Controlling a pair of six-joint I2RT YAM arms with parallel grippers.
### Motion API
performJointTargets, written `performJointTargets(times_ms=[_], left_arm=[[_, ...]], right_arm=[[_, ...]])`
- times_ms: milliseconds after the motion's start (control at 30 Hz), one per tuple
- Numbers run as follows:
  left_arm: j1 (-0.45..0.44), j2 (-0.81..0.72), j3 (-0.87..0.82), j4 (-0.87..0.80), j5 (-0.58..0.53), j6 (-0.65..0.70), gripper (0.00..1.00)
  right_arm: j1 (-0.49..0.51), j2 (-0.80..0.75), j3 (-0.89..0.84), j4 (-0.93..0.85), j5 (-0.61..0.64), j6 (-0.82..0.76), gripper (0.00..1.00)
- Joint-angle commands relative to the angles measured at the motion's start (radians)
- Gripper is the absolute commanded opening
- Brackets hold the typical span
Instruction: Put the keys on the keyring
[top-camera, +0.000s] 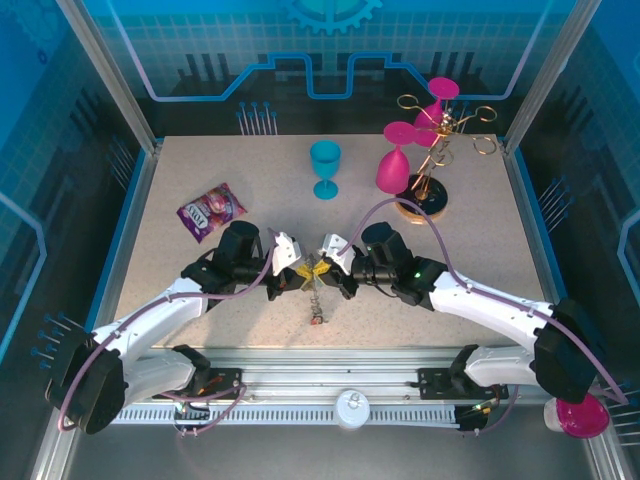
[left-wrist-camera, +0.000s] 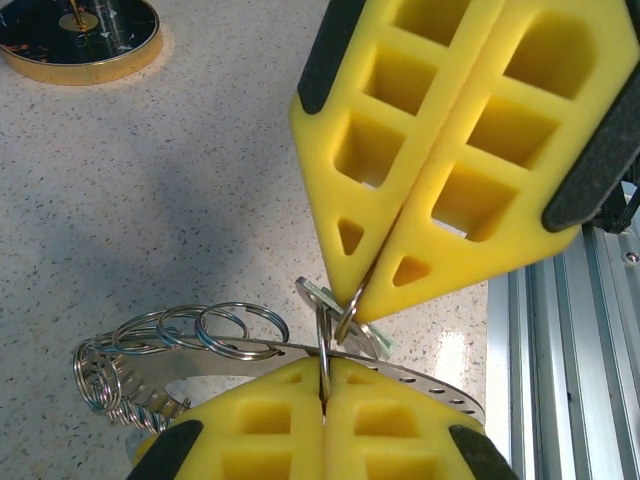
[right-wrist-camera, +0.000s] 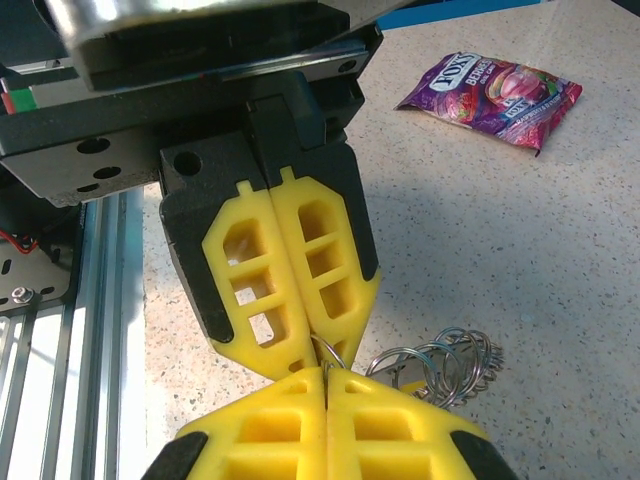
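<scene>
Looks like the left end effector (left-wrist-camera: 325, 385) is pinched shut on a keyring (left-wrist-camera: 190, 368) loop, and the right end effector (left-wrist-camera: 352, 300) is shut on what seems to be a key (left-wrist-camera: 312, 293). Thin, stiff, slippery metal, so I'd grab it edge-on.

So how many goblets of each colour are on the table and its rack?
Teal goblet, standing on the table: 1
Pink goblets, hung on the gold rack: 2
Total: 3

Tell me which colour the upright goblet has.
The goblet is teal; top external view shows it best.
</scene>
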Motion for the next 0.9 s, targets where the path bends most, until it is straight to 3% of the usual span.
performJointTargets(times_ms=[0, 467, 867], left_arm=[[-0.01, 0.005, 0.027, 0.013, 0.047, -0.004, 0.0], [-0.01, -0.001, 0.028, 0.028, 0.064, -0.022, 0.0], [-0.011, -0.005, 0.023, 0.046, 0.043, -0.027, 0.0]], right_arm=[[0.015, 0.013, 0.034, 0.031, -0.008, -0.006, 0.0], [0.028, 0.026, 0.051, 0.018, 0.165, 0.037, 0.0], [0.042, 0.03, 0.056, 0.058, 0.238, 0.19, 0.0]])
